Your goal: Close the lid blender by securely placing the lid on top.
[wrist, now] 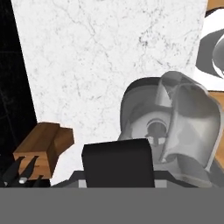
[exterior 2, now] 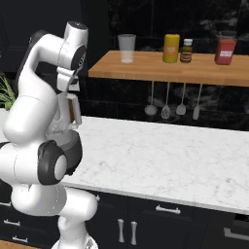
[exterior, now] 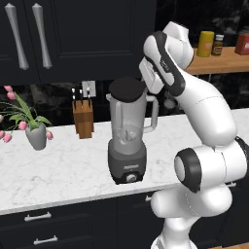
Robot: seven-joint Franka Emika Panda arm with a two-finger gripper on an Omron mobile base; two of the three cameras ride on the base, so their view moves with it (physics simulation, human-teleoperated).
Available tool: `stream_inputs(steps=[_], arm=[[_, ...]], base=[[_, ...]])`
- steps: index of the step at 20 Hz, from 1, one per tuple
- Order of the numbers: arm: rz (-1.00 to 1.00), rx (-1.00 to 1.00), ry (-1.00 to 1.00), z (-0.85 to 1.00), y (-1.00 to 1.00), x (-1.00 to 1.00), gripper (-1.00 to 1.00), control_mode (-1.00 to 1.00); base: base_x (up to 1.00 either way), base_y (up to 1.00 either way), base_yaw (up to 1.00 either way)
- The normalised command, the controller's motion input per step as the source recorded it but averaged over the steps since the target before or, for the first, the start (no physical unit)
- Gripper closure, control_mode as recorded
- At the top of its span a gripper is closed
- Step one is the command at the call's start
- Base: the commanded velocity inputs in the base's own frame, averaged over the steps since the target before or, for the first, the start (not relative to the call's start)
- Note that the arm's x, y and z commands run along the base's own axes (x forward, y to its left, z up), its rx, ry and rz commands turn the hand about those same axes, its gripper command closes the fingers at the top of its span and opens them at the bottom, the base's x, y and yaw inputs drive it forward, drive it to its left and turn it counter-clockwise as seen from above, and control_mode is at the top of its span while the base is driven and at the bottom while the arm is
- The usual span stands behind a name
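Up on the white marble counter (exterior: 53, 170), the blender (exterior: 127, 138) stands upright on its dark grey base, knob facing the front edge, handle and spout jutting from its translucent grey jar. The lid (exterior: 127, 89), a round black disc, sits at the jar's mouth and covers it in the left base view; whether it is fully seated I cannot tell from here. The white arm reaches over from the right, its wrist bent just beside and above the lid, but the gripper itself is hidden behind the wrist and the jar, so I cannot tell whether its fingers are parted or pressed together. In the hand view the camera looks down along the jar (wrist: 175, 127), with the blade hub showing through the grey wall and a black slab (wrist: 117, 162) lying across the bottom, in front of the jar. A wooden knife block (exterior: 83, 118) stands just left of the blender near the back wall, and a potted plant (exterior: 29, 124) with pink buds sits farther left. A wooden shelf (exterior 2: 165, 68) on the right carries a clear glass tumbler (exterior 2: 127, 47), a yellow canister (exterior 2: 170, 47), a small dark jar (exterior 2: 186, 50) and a red jar (exterior 2: 225, 48), with utensils (exterior 2: 167, 102) hanging beneath it.
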Motion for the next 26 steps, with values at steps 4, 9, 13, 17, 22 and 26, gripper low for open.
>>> stream_inputs(steps=[4, 9, 13, 17, 22, 26], arm=[[0.0, 0.0, 0.01, -0.01, 0.59, -0.07, 1.0, -1.0], [0.0, 0.0, 0.07, -0.01, 0.46, -0.21, 1.0, -1.0], [0.04, 0.0, 0.02, -0.04, 0.28, -0.49, 1.0, -1.0], [0.2, 0.0, 0.0, -0.02, 0.11, -0.46, 1.0, -1.0], [0.3, 0.0, 0.0, -0.1, 0.06, -0.17, 1.0, -1.0], [0.24, 0.0, 0.0, -0.21, 0.26, 0.11, 1.0, -1.0]], base=[[0.0, 0.0, 0.0], [0.0, 0.0, 0.0], [0.0, 0.0, 0.0], [0.0, 0.0, 0.0], [0.0, 0.0, 0.0], [0.0, 0.0, 0.0]])
